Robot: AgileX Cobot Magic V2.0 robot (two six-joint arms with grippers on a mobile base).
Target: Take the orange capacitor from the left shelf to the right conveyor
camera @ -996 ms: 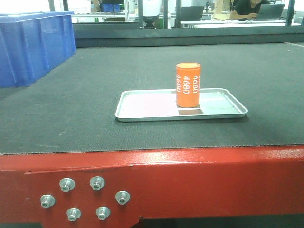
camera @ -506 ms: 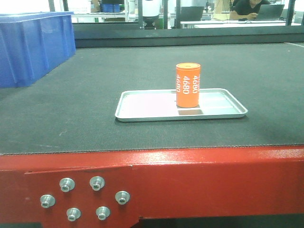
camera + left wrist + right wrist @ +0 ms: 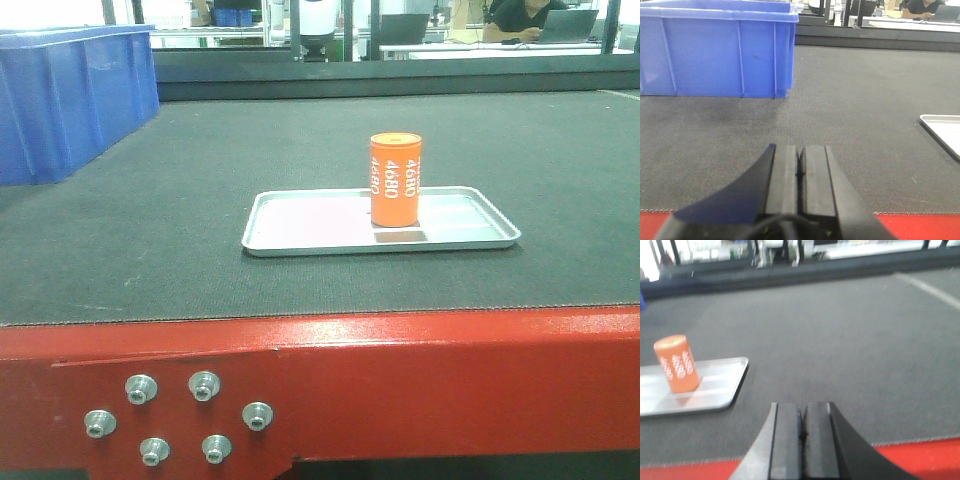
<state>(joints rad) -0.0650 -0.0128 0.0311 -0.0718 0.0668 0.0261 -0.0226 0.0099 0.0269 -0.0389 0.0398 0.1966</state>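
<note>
An orange capacitor (image 3: 396, 180) marked 4680 stands upright on a silver tray (image 3: 300, 225) on the dark conveyor belt. It also shows in the right wrist view (image 3: 676, 363), on the tray (image 3: 715, 385), to the far left of my right gripper (image 3: 803, 412). My right gripper is shut and empty near the belt's red front edge. My left gripper (image 3: 800, 152) is shut and empty above the belt's front edge; the tray's corner (image 3: 942, 130) shows at its right. Neither gripper shows in the front view.
A large blue bin (image 3: 70, 95) stands at the belt's back left, also in the left wrist view (image 3: 715, 50). A red metal frame (image 3: 400, 370) with bolts runs along the front edge. Desks and a person sit far behind.
</note>
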